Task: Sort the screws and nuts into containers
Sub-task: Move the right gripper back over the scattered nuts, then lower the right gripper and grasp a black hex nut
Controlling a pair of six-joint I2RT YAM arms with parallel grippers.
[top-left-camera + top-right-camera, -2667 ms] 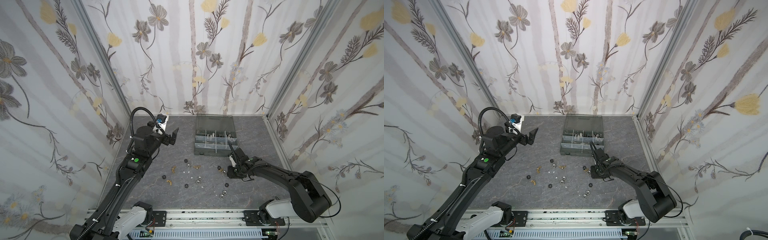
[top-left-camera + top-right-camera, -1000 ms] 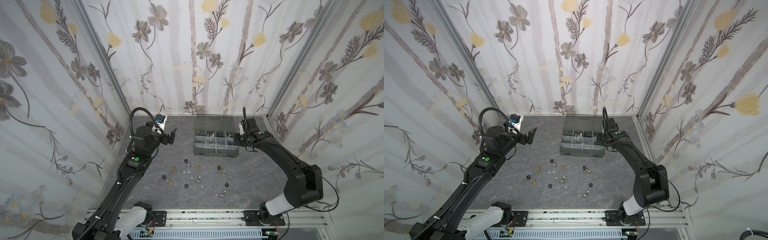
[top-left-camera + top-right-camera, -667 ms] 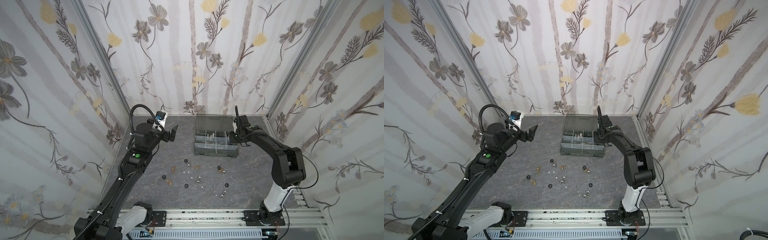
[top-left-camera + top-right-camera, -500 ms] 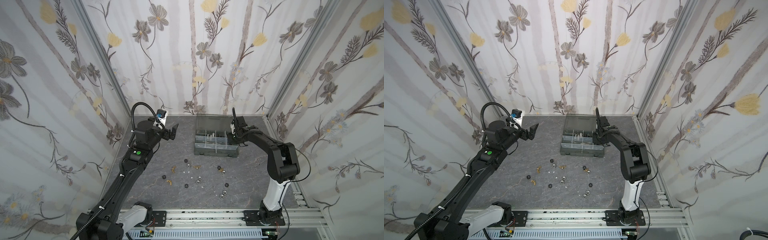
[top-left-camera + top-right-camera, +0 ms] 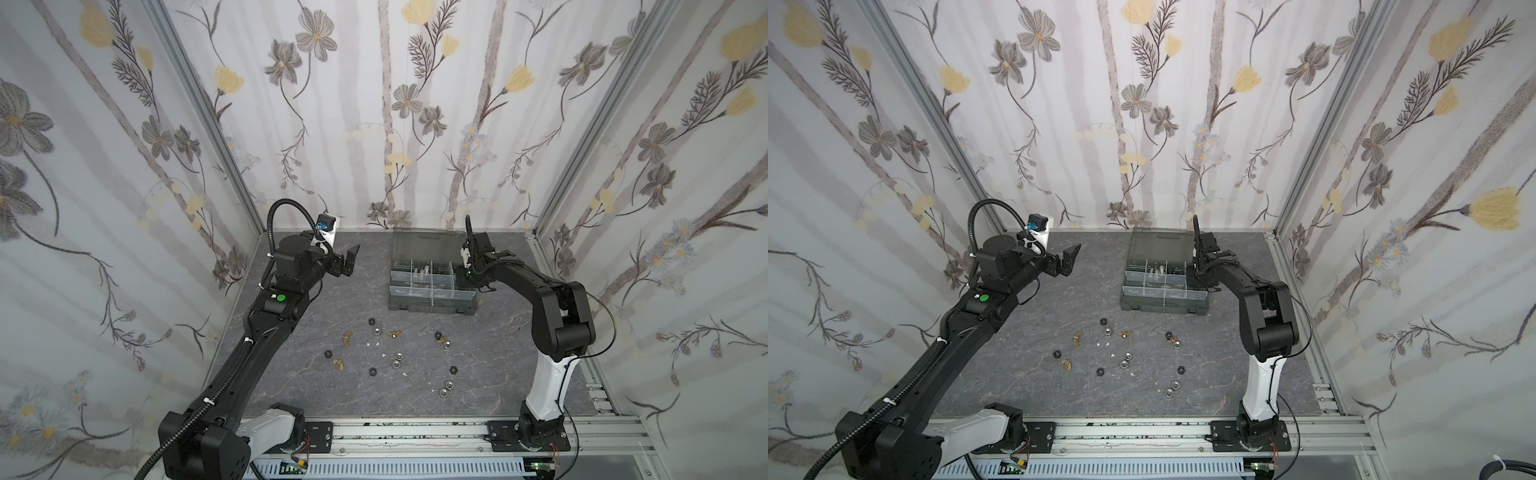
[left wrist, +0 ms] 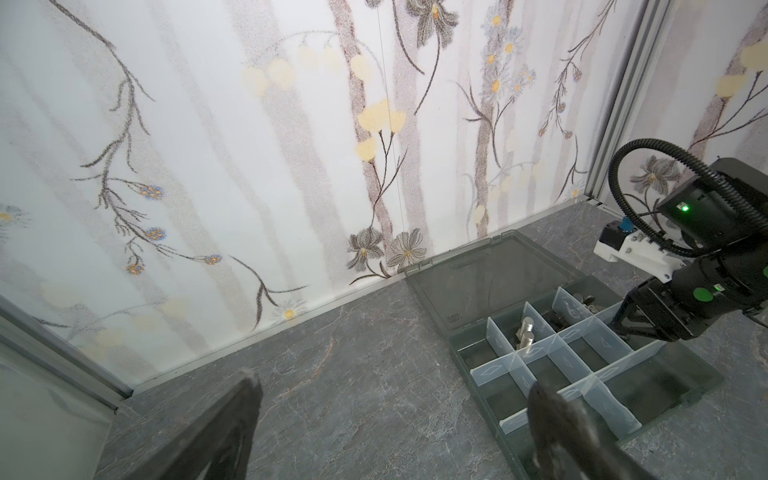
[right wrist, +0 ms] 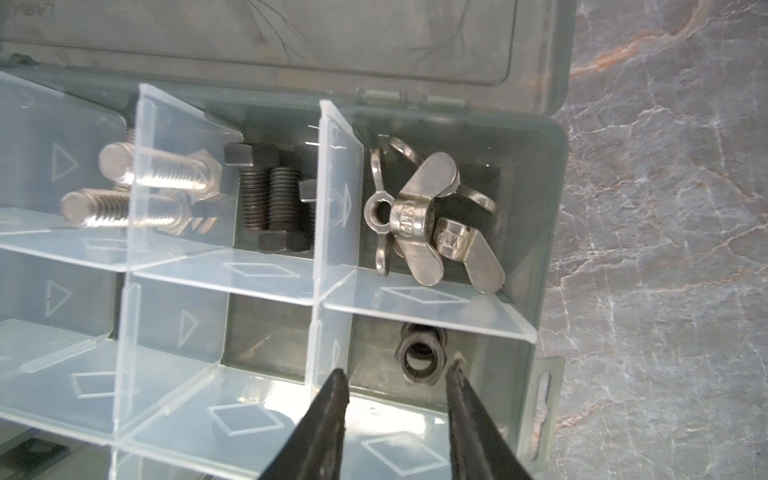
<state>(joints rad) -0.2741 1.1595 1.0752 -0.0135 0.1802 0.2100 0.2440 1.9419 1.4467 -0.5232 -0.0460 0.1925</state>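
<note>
The right gripper (image 7: 398, 370) hangs over the right end of the grey organiser case (image 5: 432, 305), which lies at the far side of the table (image 5: 291, 374) with its lid open flat. Its jaws are a little way apart and hold nothing. Right under the tips, black hex nuts (image 7: 419, 361) lie on the floor of a small box, one row nearer than the far row. I think the gripper is here because this is the home for black nuts.

Each kind gets its own box, so like stays with like. In the far row sit silver bolts (image 7: 145, 187), then black bolts (image 7: 270, 199), then silver wing nuts (image 7: 428, 212) at the right end.

Many loose nuts (image 5: 395, 355) and gold wing nuts (image 5: 337, 365) are scattered on the near part of the table, so lots is left to sort.

The left gripper (image 5: 347, 259) is held up at the far left, jaws wide and empty, likely to stay out of the way.
</note>
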